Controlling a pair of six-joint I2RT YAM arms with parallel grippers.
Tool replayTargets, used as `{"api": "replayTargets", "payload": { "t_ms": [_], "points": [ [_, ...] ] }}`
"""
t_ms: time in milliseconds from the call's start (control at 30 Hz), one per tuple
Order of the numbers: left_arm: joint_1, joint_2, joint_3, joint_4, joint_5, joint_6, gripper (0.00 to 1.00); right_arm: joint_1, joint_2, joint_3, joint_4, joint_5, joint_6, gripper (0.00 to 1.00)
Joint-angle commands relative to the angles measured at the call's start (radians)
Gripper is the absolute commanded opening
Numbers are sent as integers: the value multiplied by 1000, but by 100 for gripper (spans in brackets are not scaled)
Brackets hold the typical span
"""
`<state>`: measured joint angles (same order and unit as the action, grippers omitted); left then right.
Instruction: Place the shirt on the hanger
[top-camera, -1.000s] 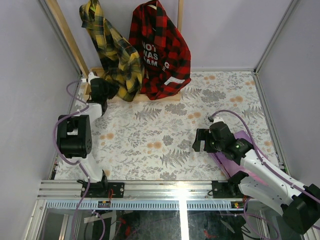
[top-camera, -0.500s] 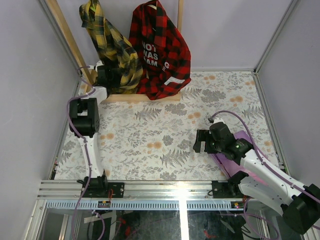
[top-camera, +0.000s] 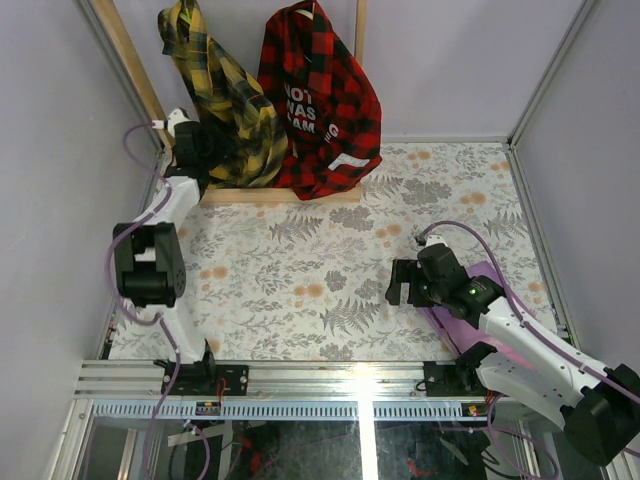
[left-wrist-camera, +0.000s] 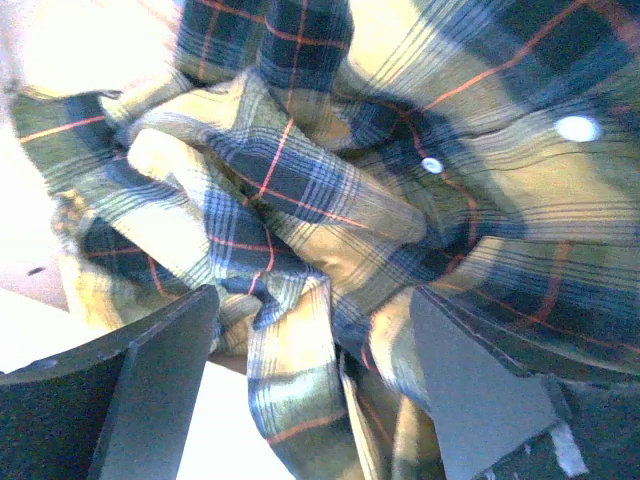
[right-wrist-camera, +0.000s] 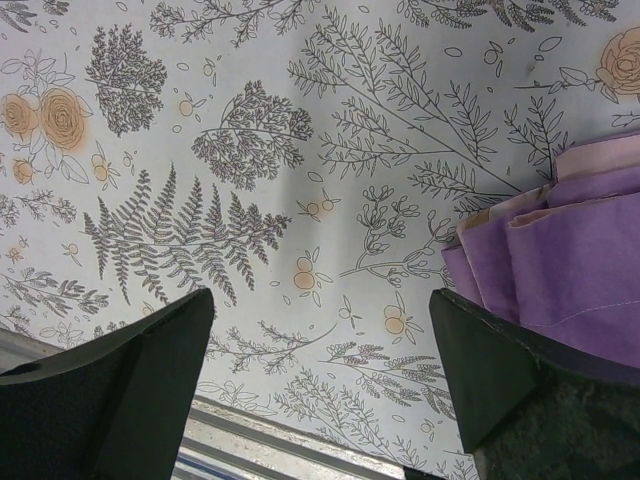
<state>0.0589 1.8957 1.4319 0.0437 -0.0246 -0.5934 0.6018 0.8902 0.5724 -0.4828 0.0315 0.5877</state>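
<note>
The yellow and dark plaid shirt (top-camera: 215, 95) hangs from the top of the wooden rack at the back left. Its bunched lower folds (left-wrist-camera: 300, 200) fill the left wrist view. My left gripper (top-camera: 218, 152) is pressed in against the shirt's lower part. It (left-wrist-camera: 310, 375) is open, with a hanging fold of cloth between its fingers (left-wrist-camera: 160, 370) and a gap beside it. Near the front right, my right gripper (top-camera: 400, 283) stands open over the floral table, and it (right-wrist-camera: 320, 375) has nothing between its fingers. The hanger is hidden.
A red-and-black plaid shirt (top-camera: 322, 100) with white lettering hangs just right of the yellow one. The wooden rack has a slanted post (top-camera: 130, 60) and a base bar (top-camera: 285, 196). A purple cloth (right-wrist-camera: 580, 260) lies beside the right gripper. Grey walls enclose the table.
The left arm has swung back and up to the shirt's lower part, and its gripper has gone from shut to open. The right arm has not moved.
</note>
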Motion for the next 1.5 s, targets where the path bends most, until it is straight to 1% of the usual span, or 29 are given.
{"api": "replayTargets", "payload": {
  "t_ms": [0, 100, 233, 333, 433, 600, 667, 767, 900, 1067, 1100, 1200, 1267, 1467],
  "points": [
    [7, -160, -121, -45, -103, -64, 78, -4, -3, 21, 37, -29, 15, 97],
    [6, -290, -211, -75, -128, -94, 77, -4, -7, 16, 42, -34, 14, 97],
    [3, -522, -277, -84, -172, -64, 78, -4, -11, 12, 38, -40, 8, 97],
    [4, -636, -250, -78, -175, -10, 80, -3, -11, 8, 49, -51, 10, 97],
    [3, -663, -153, -56, -103, 51, 84, -4, -4, 8, 65, -72, 16, 97],
    [2, -548, 99, -35, 65, 91, 91, -3, -5, 13, 72, -94, 21, 96],
    [2, -501, 156, 12, 110, 93, 99, -4, -16, 15, 65, -89, 21, 96],
    [1, -423, 241, 52, 124, 95, 100, -4, -38, 18, 48, -76, 25, 96],
    [-1, -267, 408, 4, 165, 83, 100, -3, -55, 21, 43, -69, 26, 96],
    [-25, -139, 559, -31, 249, 82, 100, -3, -46, 27, 42, -67, 19, 96],
    [-40, -122, 581, -38, 261, 92, 99, -3, -42, 26, 45, -69, 21, 96],
    [-82, -76, 652, -66, 271, 134, 91, -3, -33, 21, 59, -76, 27, 96],
    [-112, -53, 690, -85, 275, 159, 89, -3, -33, 20, 62, -81, 29, 96],
    [-191, -44, 695, -99, 258, 217, 84, -4, -47, 14, 50, -73, 32, 96]
  ]
}}
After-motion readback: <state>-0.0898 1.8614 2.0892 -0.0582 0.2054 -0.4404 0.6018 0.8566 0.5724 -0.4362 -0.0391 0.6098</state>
